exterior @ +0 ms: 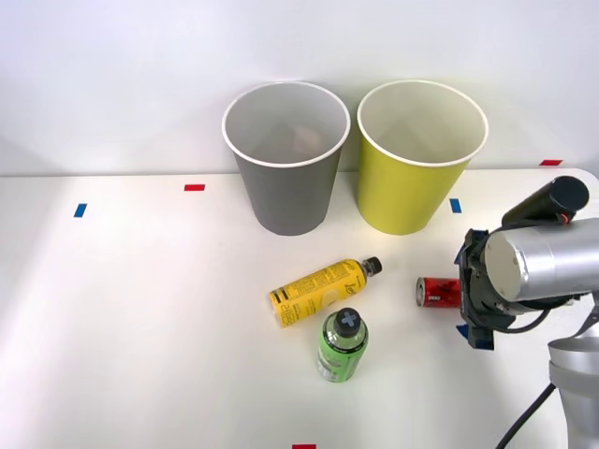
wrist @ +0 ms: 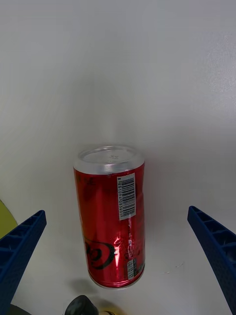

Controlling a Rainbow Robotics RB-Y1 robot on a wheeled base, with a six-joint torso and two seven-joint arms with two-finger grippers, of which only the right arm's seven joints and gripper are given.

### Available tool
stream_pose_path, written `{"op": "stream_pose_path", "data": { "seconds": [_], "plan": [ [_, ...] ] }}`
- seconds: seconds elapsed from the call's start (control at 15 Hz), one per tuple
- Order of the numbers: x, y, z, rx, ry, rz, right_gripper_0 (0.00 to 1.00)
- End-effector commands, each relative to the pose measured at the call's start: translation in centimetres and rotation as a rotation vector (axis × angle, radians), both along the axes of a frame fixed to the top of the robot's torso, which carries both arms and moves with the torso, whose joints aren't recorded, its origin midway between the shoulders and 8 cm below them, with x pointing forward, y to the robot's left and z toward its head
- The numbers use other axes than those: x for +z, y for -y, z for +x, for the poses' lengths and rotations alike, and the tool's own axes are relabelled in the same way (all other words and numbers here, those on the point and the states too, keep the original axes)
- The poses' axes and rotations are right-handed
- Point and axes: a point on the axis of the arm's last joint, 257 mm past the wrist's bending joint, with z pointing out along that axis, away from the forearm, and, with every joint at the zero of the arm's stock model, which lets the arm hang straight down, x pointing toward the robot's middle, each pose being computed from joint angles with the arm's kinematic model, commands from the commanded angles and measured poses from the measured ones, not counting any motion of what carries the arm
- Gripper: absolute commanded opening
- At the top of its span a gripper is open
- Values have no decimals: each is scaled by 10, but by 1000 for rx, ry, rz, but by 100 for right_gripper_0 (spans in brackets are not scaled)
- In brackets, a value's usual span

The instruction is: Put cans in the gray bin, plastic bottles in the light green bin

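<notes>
The red can (exterior: 437, 292) lies on its side on the white table, right of the bottles, one silver end facing the yellow bottle. My right gripper (exterior: 465, 297) is at the can's other end and stands open. In the right wrist view the can (wrist: 112, 216) sits between the two blue fingers (wrist: 19, 246) of the gripper (wrist: 117, 211), with a gap on each side. The yellow bottle (exterior: 318, 291) lies on its side in the middle of the table. The green bottle (exterior: 341, 346) is just in front of it, its black cap on top. The gray bin (exterior: 285, 196) and the light green bin (exterior: 410, 187) stand upright side by side at the back.
Small red and blue tape marks (exterior: 194, 187) dot the table. A white wall rises right behind the bins. The table's left half is bare. My silver forearm (exterior: 538, 262) comes in over the table's right edge.
</notes>
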Motion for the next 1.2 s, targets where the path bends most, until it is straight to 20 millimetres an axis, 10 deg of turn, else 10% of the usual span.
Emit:
{"op": "stream_pose_path", "data": {
  "seconds": [0.07,0.87,1.07,1.2],
  "plan": [
    [-9,-1,9,-16,-21,-14,100],
    [-32,5,17,-8,-45,-76,100],
    [-33,5,16,18,-45,-130,0],
    [-33,3,16,33,-47,-137,0]
  ]
}}
